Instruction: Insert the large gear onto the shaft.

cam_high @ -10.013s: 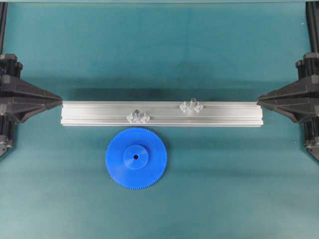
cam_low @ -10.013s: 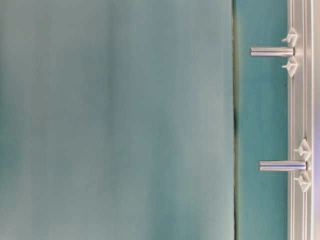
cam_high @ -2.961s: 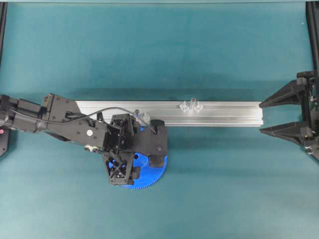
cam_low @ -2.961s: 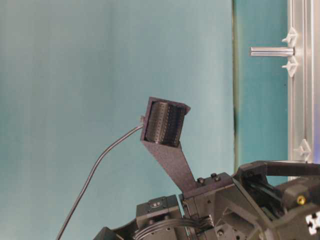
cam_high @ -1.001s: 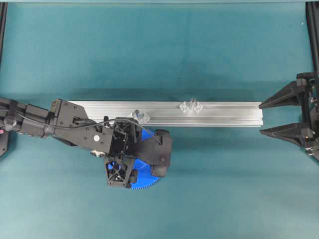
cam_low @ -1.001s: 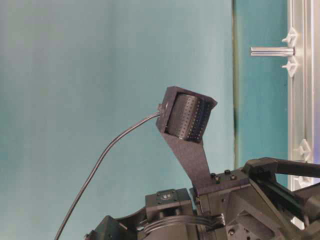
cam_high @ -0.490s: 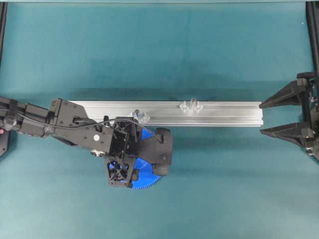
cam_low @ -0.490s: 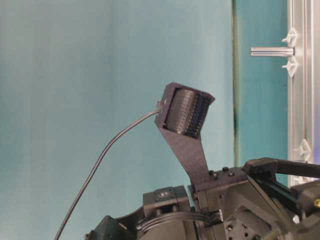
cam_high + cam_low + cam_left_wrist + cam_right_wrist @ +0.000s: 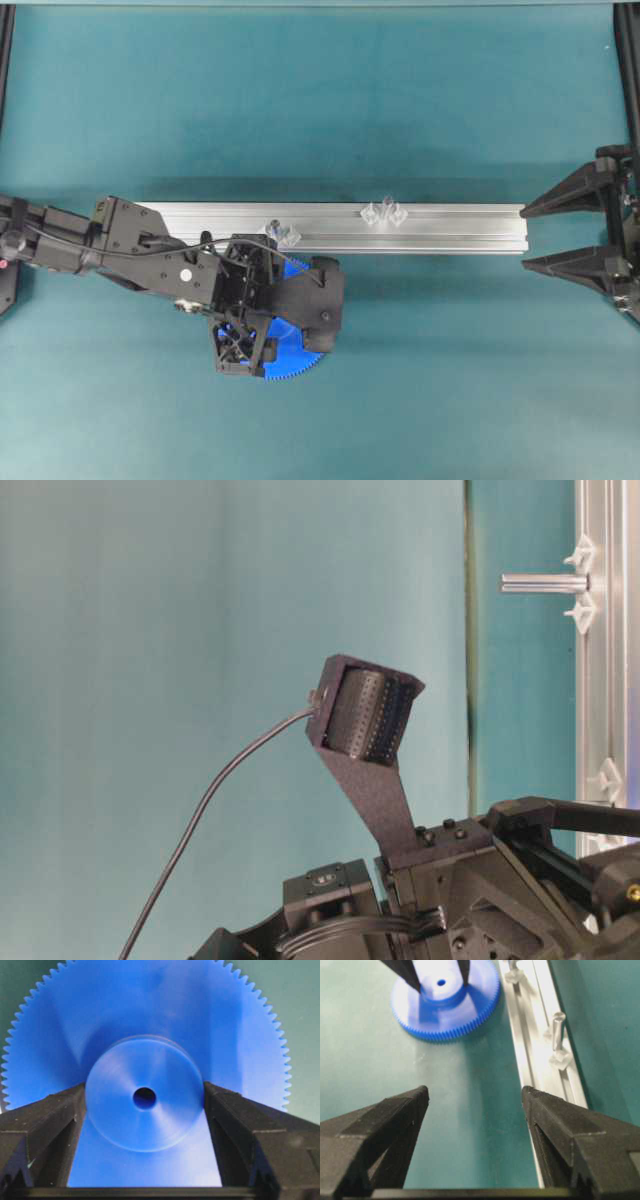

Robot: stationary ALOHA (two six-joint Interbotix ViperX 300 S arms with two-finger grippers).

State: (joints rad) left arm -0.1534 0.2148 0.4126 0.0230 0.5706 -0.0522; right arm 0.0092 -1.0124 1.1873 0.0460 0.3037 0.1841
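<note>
The large gear (image 9: pixel 145 1085) is shown most clearly by the left wrist view: its raised round hub (image 9: pixel 144 1093) with the small centre hole is clamped between the two black fingers (image 9: pixel 50 1120) of the left gripper (image 9: pixel 144 1110), one finger against each side of the hub. From overhead only a blue toothed arc of the gear (image 9: pixel 295 358) is seen under the left gripper (image 9: pixel 262 318), just in front of the aluminium rail (image 9: pixel 440 228). That the gear lies flat on the teal mat (image 9: pixel 375 1065) with the finger tips set on its hub is made plain in the right wrist view, where it (image 9: pixel 445 1005) sits beside the rail (image 9: pixel 525 1045).

Two upright shafts on clear brackets are seen on the rail from overhead, one (image 9: pixel 272 232) beside the left gripper and one (image 9: pixel 385 210) farther right. In the table-level view only the second shaft (image 9: pixel 543 582) is shown whole; the lower part is filled by the left arm and its wrist camera (image 9: pixel 366 718).

The right gripper (image 9: pixel 575 230) is held wide apart and empty at the rail's right end, which is confirmed in its own view (image 9: pixel 475 1095).

The whole work surface is covered by a teal mat (image 9: pixel 320 90).
</note>
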